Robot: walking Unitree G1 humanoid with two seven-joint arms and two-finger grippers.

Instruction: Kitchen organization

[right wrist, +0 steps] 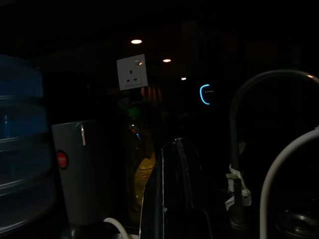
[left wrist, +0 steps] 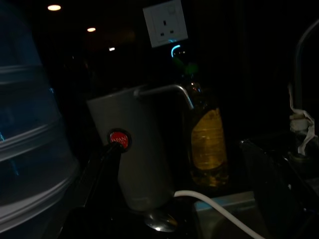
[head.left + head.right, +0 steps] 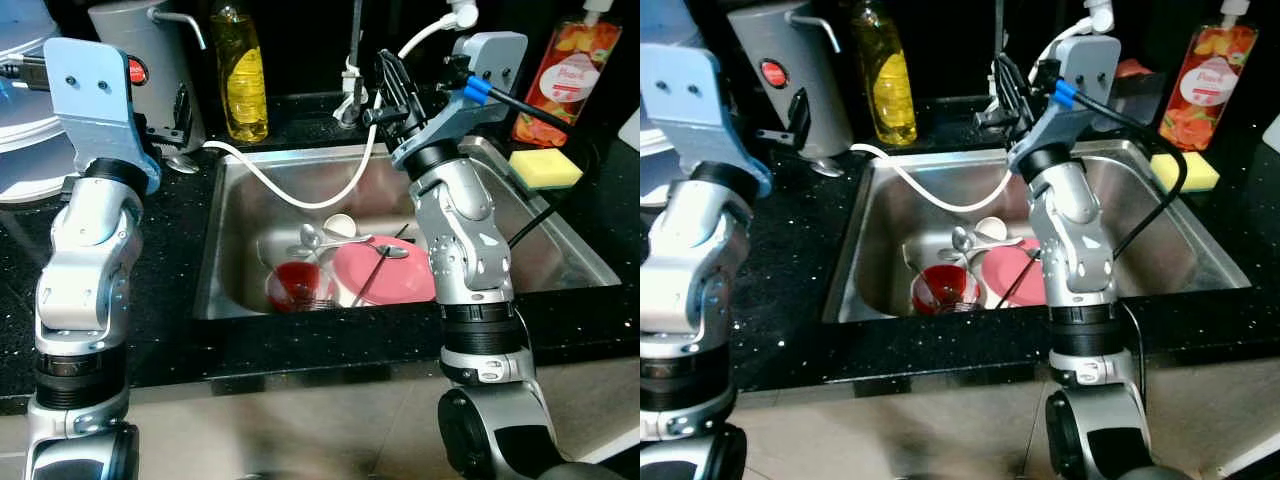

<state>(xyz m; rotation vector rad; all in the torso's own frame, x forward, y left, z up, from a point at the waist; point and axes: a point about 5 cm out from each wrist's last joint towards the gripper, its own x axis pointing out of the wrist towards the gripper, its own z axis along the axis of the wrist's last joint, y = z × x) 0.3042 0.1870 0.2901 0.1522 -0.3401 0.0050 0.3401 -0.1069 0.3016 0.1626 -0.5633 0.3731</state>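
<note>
The steel sink (image 3: 232, 240) holds a red cup (image 3: 297, 287), a pink plate (image 3: 390, 278) with dark chopsticks across it, a white cup (image 3: 340, 225) and a metal spoon (image 3: 312, 237). My right gripper (image 3: 395, 85) is raised over the sink's back edge beside the tap (image 3: 352, 95); its black fingers (image 1: 169, 194) lie together with nothing between them. My left gripper (image 3: 162, 128) hovers over the counter next to a grey canister (image 3: 150, 50), open and empty, with its fingers (image 2: 269, 189) spread wide.
A yellow oil bottle (image 3: 243, 85) stands behind the sink. A white hose (image 3: 300, 197) droops into the basin. A yellow sponge (image 3: 544, 168) and an orange soap pouch (image 3: 565, 75) sit at the right. A big water jug (image 3: 20, 110) is at far left, and a spoon (image 3: 180, 163) lies by the canister.
</note>
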